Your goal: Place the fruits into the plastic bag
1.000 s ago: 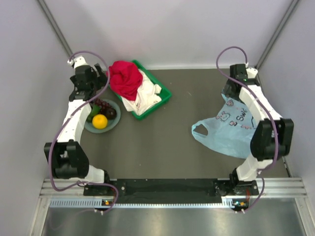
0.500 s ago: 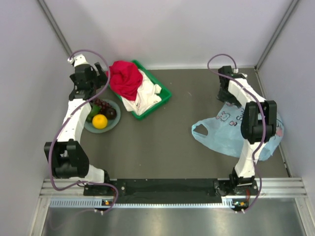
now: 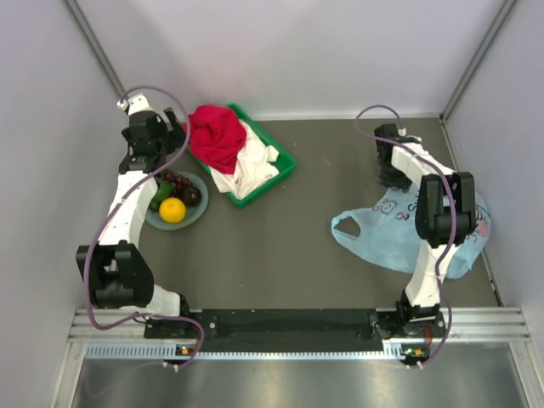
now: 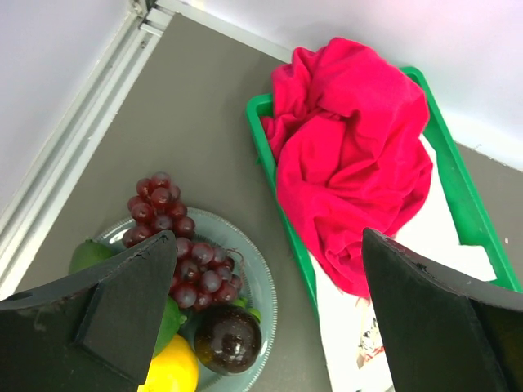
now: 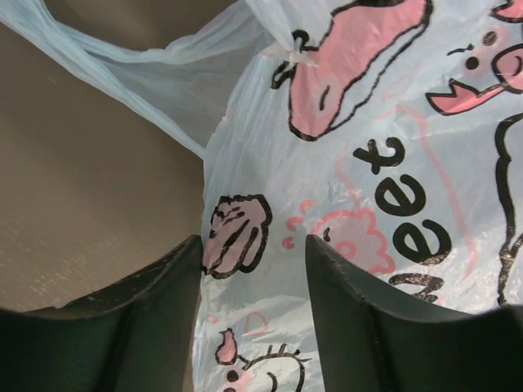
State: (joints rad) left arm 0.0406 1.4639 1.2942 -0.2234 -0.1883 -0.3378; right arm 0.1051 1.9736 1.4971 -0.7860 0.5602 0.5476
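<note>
I note the right gripper has come down over the bag, which now lies flat directly beneath its parted, empty jaws. The left gripper, wide open, is unmoved, with the fruits beneath it on the plate. I judge that a grasp on the bag comes next.

You see a thin, crinkled, translucent plastic bag, a matt grey desk, soft red cloth and a glossy dark fruit.

Overhead, wrist cameras close above plate, bag
</note>
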